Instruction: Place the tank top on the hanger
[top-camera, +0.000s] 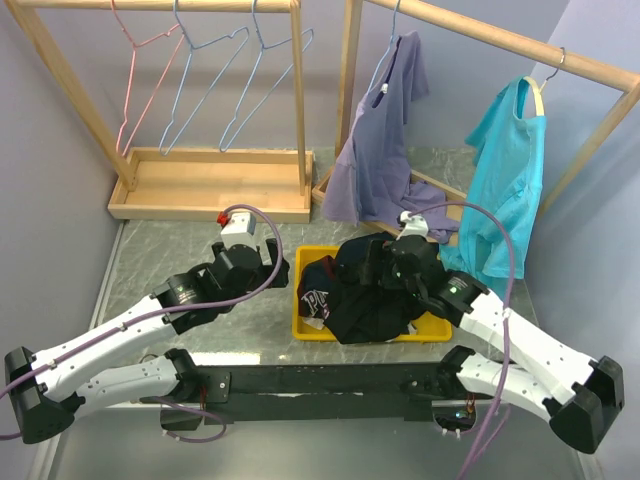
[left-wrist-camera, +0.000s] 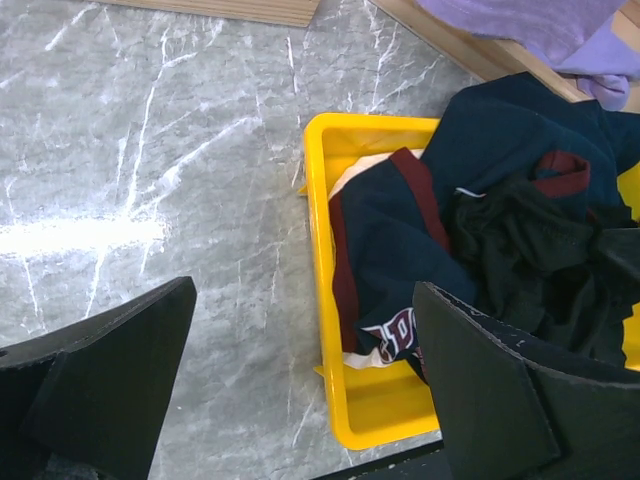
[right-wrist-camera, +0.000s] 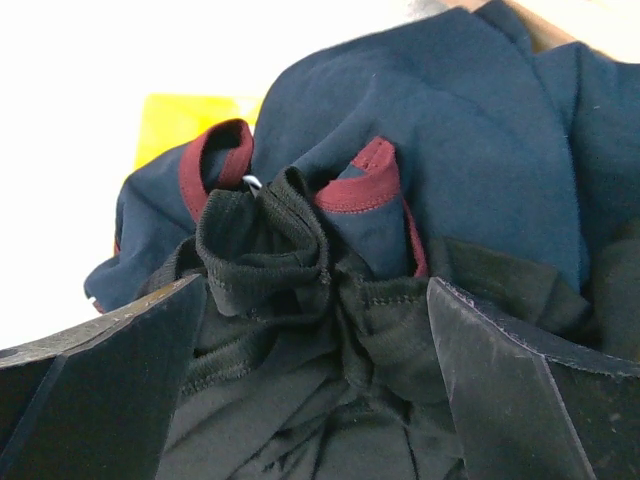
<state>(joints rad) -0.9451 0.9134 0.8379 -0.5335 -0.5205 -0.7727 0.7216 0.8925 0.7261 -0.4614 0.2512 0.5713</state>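
The plain black soft-fabric tank top (right-wrist-camera: 270, 250) lies bunched on top of the pile in the yellow rectangular plastic bin (top-camera: 300, 322), on the bin's right-hand half. It rests on a navy garment with maroon trim (left-wrist-camera: 395, 225).

We see the right gripper (right-wrist-camera: 315, 290) directly over the tank top, jaws spread wide to either side of a raised fold, with nothing clamped. The left gripper (left-wrist-camera: 305, 290) hangs over the bin's left edge and the grey marbled table (left-wrist-camera: 150, 150), also fully spread and empty.

Farther back, the thin pale blue-grey wire hanger (top-camera: 256, 35) hangs on the left wooden rack (top-camera: 210, 185), beside a similar blue hanger (top-camera: 180, 35) and a pink wire hanger (top-camera: 130, 90). The right rack carries a lilac shirt (top-camera: 385, 130) and a turquoise shirt (top-camera: 505, 170).
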